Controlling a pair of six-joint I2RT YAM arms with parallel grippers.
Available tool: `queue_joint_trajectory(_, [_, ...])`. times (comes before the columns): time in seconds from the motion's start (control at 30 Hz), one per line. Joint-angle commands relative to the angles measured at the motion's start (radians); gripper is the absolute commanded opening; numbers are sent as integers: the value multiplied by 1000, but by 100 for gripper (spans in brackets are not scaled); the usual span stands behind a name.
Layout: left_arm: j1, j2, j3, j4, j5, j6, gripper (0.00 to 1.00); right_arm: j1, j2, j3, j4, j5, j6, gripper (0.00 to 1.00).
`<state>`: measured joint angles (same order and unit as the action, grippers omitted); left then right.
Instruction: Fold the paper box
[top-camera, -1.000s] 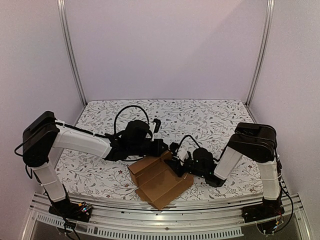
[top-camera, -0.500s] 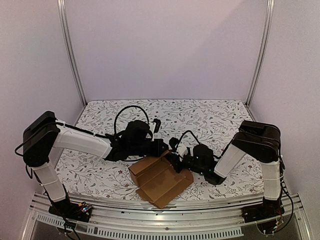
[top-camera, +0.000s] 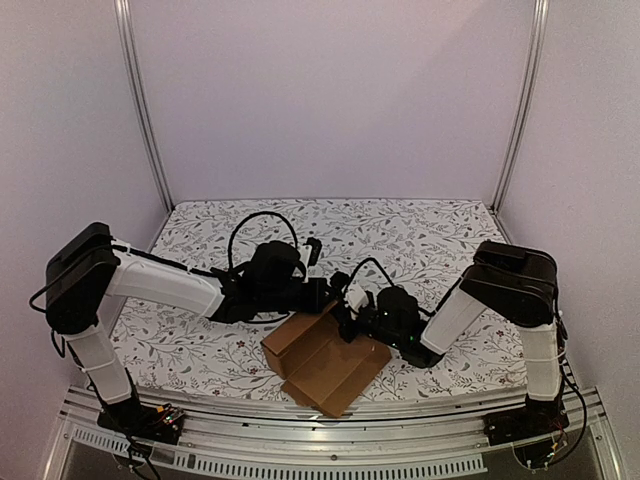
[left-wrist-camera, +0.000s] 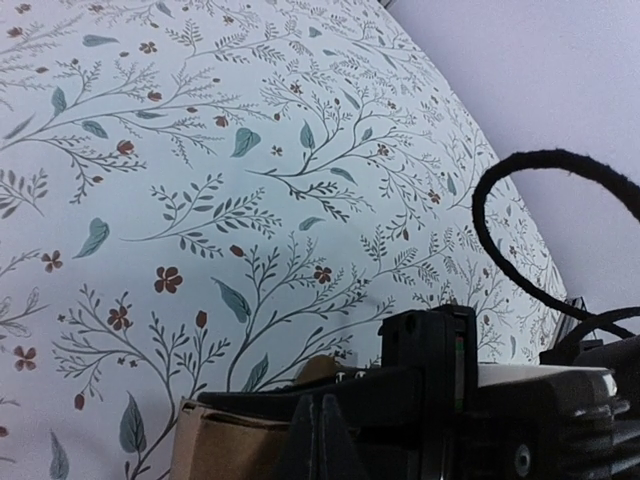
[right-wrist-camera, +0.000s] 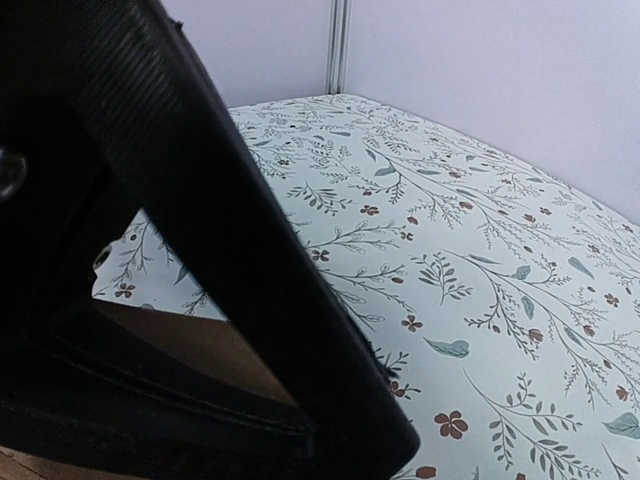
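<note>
Plain brown cardboard paper box (top-camera: 325, 365) pinched by right gripper (top-camera: 345, 318)
Beside box, left gripper (top-camera: 322, 297) pressed together (hard pull could tear it).

No readable text in any view.
The box (top-camera: 325, 365) shows only plain brown card, and the table (top-camera: 420, 235) carries nothing but a leaf-and-flower print; no letters, numbers, labels or brand marks can be made out.
</note>
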<state>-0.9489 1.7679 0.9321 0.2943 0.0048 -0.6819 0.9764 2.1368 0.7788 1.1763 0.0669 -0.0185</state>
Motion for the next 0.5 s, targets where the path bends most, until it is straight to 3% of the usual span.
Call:
queue_joint_trajectory(0.0, [-12,15,-13,-29,-32,1,0,12,32,1,-36,31,-21,2])
queue_joint_trajectory(0.1, [-11,14,-15,-32,-35,1,0,16,30,-10,-23,43,-17,18])
queue_joint_trajectory(0.17, [-11,13,-15,-32,-37,1,0,19,32,-15,-19,45,-14,23])
queue_joint_trajectory(0.4, [-11,10,-16,-34,-44,0,0,31,42,-24,-25,67,-9,24])
queue_joint_trajectory(0.47, [-12,9,-16,-35,-43,-1,0,31,46,-23,-27,77,-10,21])
